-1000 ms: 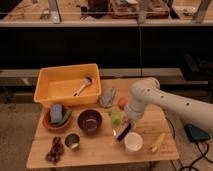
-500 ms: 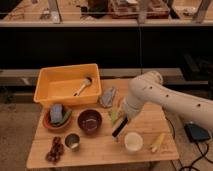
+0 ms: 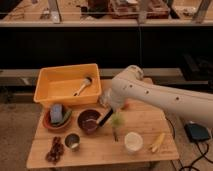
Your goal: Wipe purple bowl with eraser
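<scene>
The purple bowl (image 3: 88,120) stands on the wooden table (image 3: 100,152), left of centre, next to the orange-brown bowl (image 3: 50,124). My white arm reaches in from the right. My gripper (image 3: 106,116) hangs at the purple bowl's right rim. It is shut without the eraser (image 3: 104,119), a dark oblong shape that slants down to the left, with its lower end at or just over the rim. The wrist hides the top of the gripper.
A blue sponge (image 3: 56,113) lies in the orange-brown bowl. A yellow bin (image 3: 50,90) at the back left holds a wooden-handled brush (image 3: 82,86). A green item (image 3: 117,120), a white cup (image 3: 133,142), a banana (image 3: 157,142), a small metal cup (image 3: 73,142) and grapes (image 3: 55,149) are on the table.
My arm has swung left across the table. The gripper has gone from above the green item to the purple bowl's right rim.
</scene>
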